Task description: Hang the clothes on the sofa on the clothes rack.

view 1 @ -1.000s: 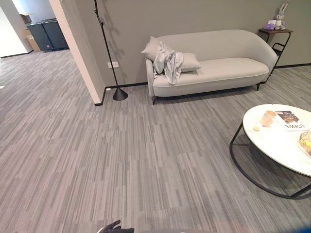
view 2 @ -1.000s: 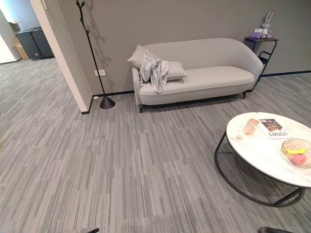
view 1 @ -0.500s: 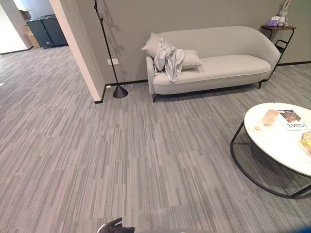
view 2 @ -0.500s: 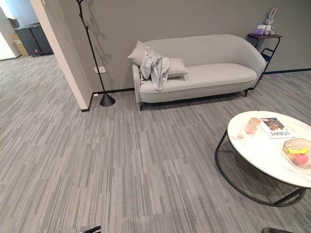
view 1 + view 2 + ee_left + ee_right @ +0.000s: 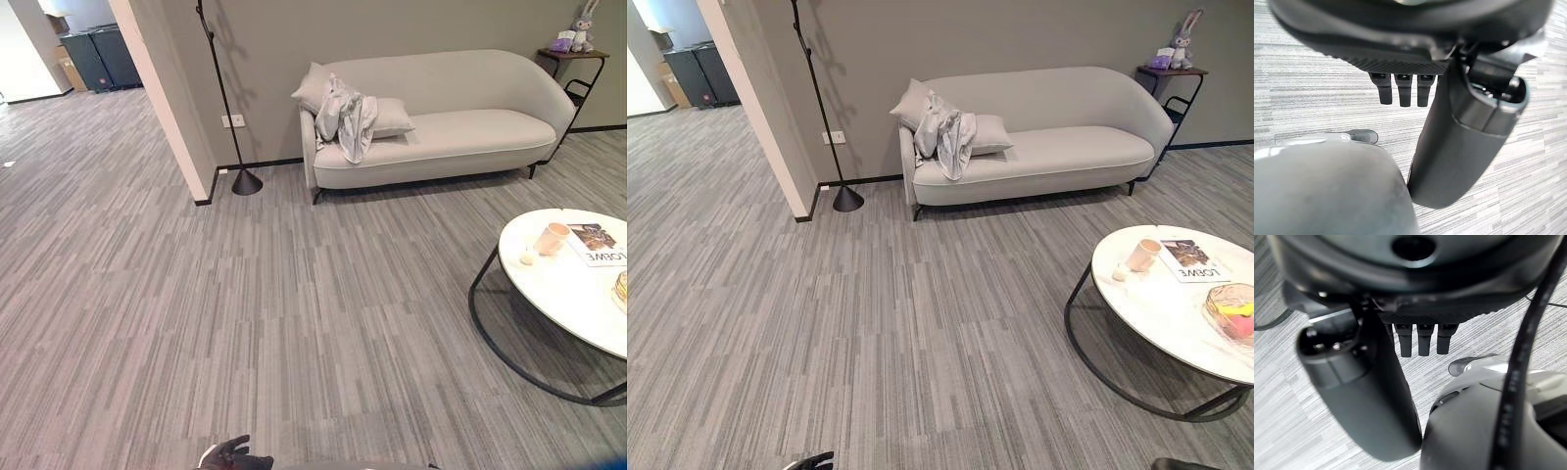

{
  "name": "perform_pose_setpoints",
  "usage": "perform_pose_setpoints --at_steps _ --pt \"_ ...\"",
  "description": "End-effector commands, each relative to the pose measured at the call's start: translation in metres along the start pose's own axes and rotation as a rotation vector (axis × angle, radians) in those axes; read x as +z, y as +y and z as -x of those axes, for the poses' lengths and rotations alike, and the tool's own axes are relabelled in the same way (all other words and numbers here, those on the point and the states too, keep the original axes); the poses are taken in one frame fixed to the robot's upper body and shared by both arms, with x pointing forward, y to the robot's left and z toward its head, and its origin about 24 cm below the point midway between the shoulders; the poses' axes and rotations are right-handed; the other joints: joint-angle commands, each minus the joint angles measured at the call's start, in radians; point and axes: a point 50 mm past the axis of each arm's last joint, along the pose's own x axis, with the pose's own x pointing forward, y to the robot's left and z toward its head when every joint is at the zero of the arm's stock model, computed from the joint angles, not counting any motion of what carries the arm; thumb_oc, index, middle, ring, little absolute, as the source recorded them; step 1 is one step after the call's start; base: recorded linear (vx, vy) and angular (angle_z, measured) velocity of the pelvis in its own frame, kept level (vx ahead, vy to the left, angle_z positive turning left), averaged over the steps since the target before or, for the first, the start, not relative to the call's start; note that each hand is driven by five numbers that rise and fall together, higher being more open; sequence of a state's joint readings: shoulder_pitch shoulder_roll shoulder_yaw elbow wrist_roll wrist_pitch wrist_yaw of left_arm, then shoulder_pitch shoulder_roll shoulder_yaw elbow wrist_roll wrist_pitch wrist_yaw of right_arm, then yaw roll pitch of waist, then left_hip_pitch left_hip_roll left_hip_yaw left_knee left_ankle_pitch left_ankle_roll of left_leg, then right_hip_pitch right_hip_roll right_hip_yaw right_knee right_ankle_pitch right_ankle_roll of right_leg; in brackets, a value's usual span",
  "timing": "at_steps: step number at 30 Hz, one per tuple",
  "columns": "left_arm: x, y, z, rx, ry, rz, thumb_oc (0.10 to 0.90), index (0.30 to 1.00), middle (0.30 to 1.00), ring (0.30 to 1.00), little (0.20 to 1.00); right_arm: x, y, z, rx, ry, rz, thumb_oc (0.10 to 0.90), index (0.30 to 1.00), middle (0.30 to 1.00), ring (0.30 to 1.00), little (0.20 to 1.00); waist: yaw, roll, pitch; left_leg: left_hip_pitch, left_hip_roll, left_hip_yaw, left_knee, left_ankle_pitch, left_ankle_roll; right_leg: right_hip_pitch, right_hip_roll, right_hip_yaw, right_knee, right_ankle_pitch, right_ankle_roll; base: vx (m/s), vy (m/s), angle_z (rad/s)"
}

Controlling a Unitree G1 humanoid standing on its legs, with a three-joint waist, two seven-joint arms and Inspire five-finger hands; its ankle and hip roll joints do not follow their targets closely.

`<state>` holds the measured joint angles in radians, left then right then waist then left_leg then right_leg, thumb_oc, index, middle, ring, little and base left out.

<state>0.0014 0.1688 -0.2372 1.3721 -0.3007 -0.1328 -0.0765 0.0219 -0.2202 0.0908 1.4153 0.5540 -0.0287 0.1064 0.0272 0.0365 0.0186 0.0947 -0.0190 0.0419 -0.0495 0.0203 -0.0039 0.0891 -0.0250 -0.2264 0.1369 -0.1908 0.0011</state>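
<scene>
A pale grey garment (image 5: pixel 348 116) lies crumpled over the cushions at the left end of the light grey sofa (image 5: pixel 470 137), far across the floor from me. Left of the sofa stands the clothes rack (image 5: pixel 223 98), a thin black pole on a cone base by the wall, with nothing on the stretch in view. My left hand (image 5: pixel 233 455) hangs low at the near edge of the left eye view; its fingers (image 5: pixel 1403 93) point down at a slant over the carpet, holding nothing. My right hand (image 5: pixel 1376 396) also hangs open and empty, fingers (image 5: pixel 1422 340) straight.
A round white table (image 5: pixel 558 289) on a black ring frame stands at the right with a cup (image 5: pixel 551 237), a magazine (image 5: pixel 596 245) and a fruit bowl (image 5: pixel 1234 311). A wall corner (image 5: pixel 171 108) juts out left of the rack. A side shelf (image 5: pixel 573 59) holds a plush rabbit.
The whole picture has shifted a little as the camera moved. The garment, sofa, rack and table stay in place, and both hands hang as before.
</scene>
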Motion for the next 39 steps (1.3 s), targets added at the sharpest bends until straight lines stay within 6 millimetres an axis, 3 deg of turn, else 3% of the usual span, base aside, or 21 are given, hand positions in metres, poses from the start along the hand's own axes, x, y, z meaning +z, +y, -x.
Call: perform_pose_setpoints --at_steps 1,8,9,12,15,17,19,20,21,22,23,24,27,30,31,32,33,34,36,38,39 --pt "0.001 -0.012 -0.001 -0.043 0.000 -0.106 0.800 0.900 0.900 0.900 0.900 -0.008 0.020 -0.002 0.073 0.047 0.090 0.800 0.900 0.900 0.900 0.900 0.024 -0.037 0.007 -0.004 -0.024 0.012 -0.038 0.013 -0.012 0.082 -0.072 -0.004 -0.184 0.197 0.093 0.03 0.049 -0.01" --pt "0.015 -0.012 -0.003 -0.042 -0.035 -0.110 0.800 0.900 0.900 0.900 0.900 0.008 0.025 -0.003 0.084 -0.003 0.108 0.800 0.900 0.900 0.900 0.900 0.025 -0.022 0.041 -0.021 -0.035 0.015 -0.038 0.003 0.018 -0.014 -0.096 -0.003 -0.012 0.158 0.099 -0.02 0.093 -0.03" --pt "0.018 -0.013 -0.004 -0.040 -0.040 -0.117 0.800 0.900 0.900 0.900 0.900 0.016 0.029 -0.004 0.092 -0.023 0.125 0.800 0.900 0.900 0.900 0.900 0.020 -0.008 0.071 0.002 -0.047 0.023 -0.038 -0.016 0.046 -0.111 -0.141 -0.017 0.218 0.202 0.132 -0.02 0.154 -0.06" --pt "0.017 -0.013 -0.004 -0.040 -0.034 -0.119 0.800 0.900 0.900 0.900 0.900 0.015 0.030 -0.004 0.096 -0.023 0.126 0.800 0.900 0.900 0.900 0.900 0.016 -0.006 0.080 0.020 -0.053 0.027 -0.038 -0.021 0.055 -0.147 -0.155 -0.010 0.304 0.227 0.141 0.04 0.111 -0.21" --pt "0.013 -0.013 -0.003 -0.045 -0.021 -0.147 0.800 0.900 0.900 0.900 0.900 0.018 0.031 -0.004 0.106 -0.045 0.089 0.800 0.900 0.900 0.900 0.900 -0.007 0.013 0.094 0.068 -0.041 0.019 -0.038 -0.042 0.055 -0.252 -0.157 0.007 0.450 0.268 0.140 0.17 0.037 0.01" --pt "0.015 -0.013 -0.004 -0.045 -0.026 -0.161 0.800 0.900 0.900 0.900 0.900 0.020 0.030 -0.003 0.101 -0.056 0.073 0.800 0.900 0.900 0.900 0.900 -0.016 0.014 0.096 0.073 -0.037 0.017 -0.038 -0.047 0.048 -0.272 -0.151 0.008 0.411 0.262 0.133 0.16 -0.075 0.03" --pt "0.021 -0.015 -0.005 -0.052 -0.044 -0.222 0.800 0.900 0.900 0.900 0.900 0.022 0.026 -0.003 0.085 -0.062 0.053 0.800 0.900 0.900 0.900 0.900 -0.035 0.005 0.095 0.087 -0.035 0.009 -0.038 -0.075 0.030 -0.291 -0.151 -0.002 0.222 0.254 0.124 0.27 -0.179 0.06" --pt "0.025 -0.016 -0.005 -0.052 -0.053 -0.255 0.800 0.900 0.900 0.900 0.900 0.021 0.026 -0.003 0.079 -0.056 0.052 0.800 0.900 0.900 0.900 0.900 -0.050 -0.001 0.099 0.106 -0.034 -0.001 -0.038 -0.095 0.020 -0.303 -0.154 0.004 0.098 0.298 0.132 0.20 -0.134 -0.05" --pt "0.025 -0.017 -0.005 -0.052 -0.053 -0.255 0.800 0.900 0.900 0.900 0.900 0.021 0.026 -0.003 0.079 -0.057 0.052 0.800 0.900 0.900 0.900 0.900 -0.050 0.000 0.100 0.107 -0.033 -0.001 -0.038 -0.095 0.020 -0.301 -0.153 0.004 0.096 0.300 0.131 0.33 -0.193 0.00" --pt "0.029 -0.017 -0.006 -0.054 -0.065 -0.280 0.800 0.900 0.900 0.900 0.900 0.019 0.024 -0.003 0.073 -0.044 0.041 0.800 0.900 0.900 0.900 0.900 -0.063 -0.010 0.103 0.130 -0.032 -0.014 -0.038 -0.122 0.004 -0.317 -0.166 0.027 -0.059 0.364 0.158 0.19 -0.109 0.03" --pt "0.029 -0.017 -0.006 -0.055 -0.065 -0.280 0.800 0.900 0.900 0.900 0.900 0.019 0.024 -0.003 0.073 -0.044 0.041 0.800 0.900 0.900 0.900 0.900 -0.063 -0.009 0.105 0.132 -0.031 -0.014 -0.038 -0.122 0.004 -0.313 -0.164 0.026 -0.063 0.366 0.158 0.59 -0.274 0.07" --pt "0.033 -0.018 -0.006 -0.053 -0.075 -0.283 0.800 0.900 0.900 0.900 0.900 0.009 0.023 -0.003 0.068 -0.003 0.020 0.800 0.900 0.900 0.900 0.900 -0.078 -0.009 0.106 0.194 -0.006 -0.038 -0.038 -0.169 -0.020 -0.362 -0.212 0.034 -0.193 0.439 0.200 0.41 -0.165 0.05" --pt "0.027 -0.018 -0.005 -0.056 -0.056 -0.276 0.800 0.900 0.900 0.900 0.900 -0.003 0.018 -0.002 0.060 0.035 0.004 0.800 0.900 0.900 0.900 0.900 -0.094 -0.006 0.104 0.252 0.021 -0.052 -0.038 -0.207 -0.036 -0.378 -0.228 0.054 -0.206 0.466 0.213 0.55 -0.199 0.19" --pt "0.019 -0.018 -0.005 -0.066 -0.028 -0.317 0.800 0.900 0.900 0.900 0.900 -0.015 0.012 0.000 0.047 0.080 -0.004 0.800 0.900 0.900 0.900 0.900 -0.105 -0.022 0.084 0.289 0.045 -0.078 -0.038 -0.235 -0.051 -0.355 -0.226 0.073 -0.208 0.505 0.215 0.47 -0.213 0.18" --pt "0.018 -0.017 -0.005 -0.063 -0.021 -0.334 0.800 0.900 0.900 0.900 0.900 -0.015 0.009 0.000 0.038 0.088 0.015 0.800 0.900 0.900 0.900 0.900 -0.107 -0.011 0.068 0.294 0.096 -0.080 -0.038 -0.179 -0.072 -0.343 -0.196 0.066 -0.198 0.505 0.206 0.42 -0.247 0.20" --pt "0.018 -0.017 -0.005 -0.064 -0.021 -0.334 0.800 0.900 0.900 0.900 0.900 -0.015 0.009 0.000 0.038 0.088 0.016 0.800 0.900 0.900 0.900 0.900 -0.108 -0.009 0.067 0.294 0.098 -0.080 -0.038 -0.179 -0.073 -0.343 -0.194 0.064 -0.198 0.505 0.205 0.47 -0.288 0.11" --pt "0.018 -0.017 -0.005 -0.047 -0.021 -0.289 0.800 0.900 0.900 0.900 0.900 -0.015 0.005 0.001 0.016 0.091 0.041 0.800 0.900 0.900 0.900 0.900 -0.105 0.016 0.055 0.315 0.156 -0.089 -0.038 -0.049 -0.096 -0.340 -0.146 0.059 -0.182 0.498 0.184 0.27 -0.184 0.08" --pt "0.021 -0.017 -0.005 -0.052 -0.032 -0.292 0.800 0.900 0.900 0.900 0.900 -0.011 0.004 0.000 0.014 0.079 0.048 0.800 0.900 0.900 0.900 0.900 -0.102 0.014 0.054 0.281 0.162 -0.097 -0.008 -0.021 -0.095 -0.331 -0.142 0.052 -0.182 0.486 0.178 0.37 -0.283 0.17" --pt "0.027 -0.016 -0.005 -0.041 -0.051 -0.286 0.800 0.900 0.900 0.900 0.900 0.008 0.011 -0.002 0.031 0.013 0.171 0.800 0.900 0.900 0.900 0.900 -0.081 0.009 0.041 0.195 0.217 -0.091 0.172 0.162 -0.141 -0.244 -0.089 0.010 -0.208 0.430 0.133 0.39 -0.333 0.26" --pt "0.027 -0.016 -0.005 -0.041 -0.051 -0.286 0.800 0.900 0.900 0.900 0.900 0.008 0.011 -0.002 0.032 0.013 0.171 0.800 0.900 0.900 0.900 0.900 -0.084 0.005 0.039 0.192 0.213 -0.094 0.171 0.165 -0.141 -0.246 -0.093 0.008 -0.208 0.431 0.133 0.22 -0.175 0.32" --pt "0.028 -0.014 -0.006 -0.030 -0.050 -0.285 0.800 0.900 0.900 0.900 0.900 0.015 0.014 -0.002 0.038 -0.009 0.213 0.800 0.900 0.900 0.900 0.900 -0.076 0.000 0.037 0.180 0.238 -0.069 0.248 0.221 -0.146 -0.212 -0.071 -0.005 -0.213 0.403 0.107 0.54 -0.548 0.30"
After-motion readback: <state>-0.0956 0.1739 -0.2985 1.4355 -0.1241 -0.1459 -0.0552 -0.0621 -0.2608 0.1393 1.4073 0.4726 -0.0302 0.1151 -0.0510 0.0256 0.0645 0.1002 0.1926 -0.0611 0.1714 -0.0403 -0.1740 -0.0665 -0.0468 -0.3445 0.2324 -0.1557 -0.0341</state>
